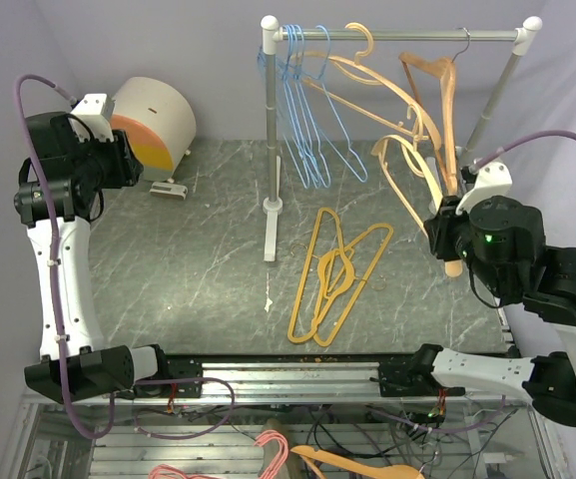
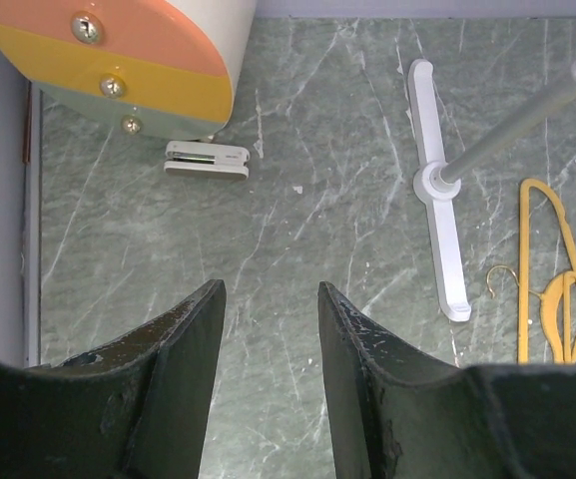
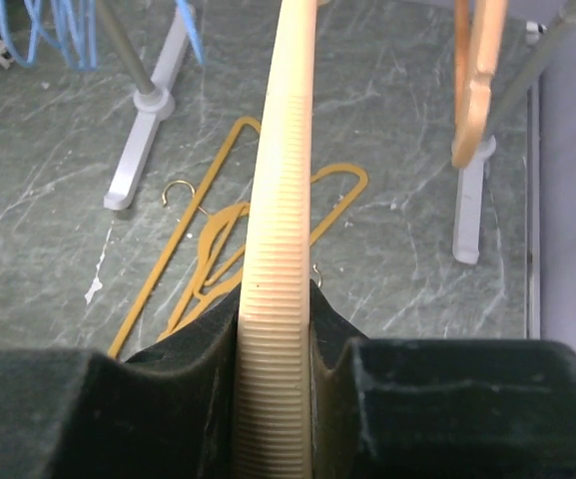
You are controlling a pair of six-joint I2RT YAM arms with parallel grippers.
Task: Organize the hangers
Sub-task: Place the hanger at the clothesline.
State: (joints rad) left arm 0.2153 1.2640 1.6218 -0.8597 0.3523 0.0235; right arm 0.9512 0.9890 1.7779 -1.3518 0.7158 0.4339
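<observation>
R claw [image 3: 278, 309] pinching a tan hanger [image 3: 280, 200]; L claw [image 2: 268, 299] spread, nothing in it.
L claw hangs over the table [image 2: 317, 200] on the left side, well apart from the rack [image 1: 271, 130]. Blue hangers [image 1: 302, 110] hang at the rail's left end, w/ hung tan hangers [image 1: 447, 100] further right. Two orange hangers [image 1: 337, 269] lie overlapped on the table, just beside the rack foot. Can't tell if the pinched one is hooked on the rail.

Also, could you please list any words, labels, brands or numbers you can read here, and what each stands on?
No text can be read in any view. The striped drum shows only screw heads, the small white block beside it looks blank, and the rack and hangers carry no visible marks.
</observation>
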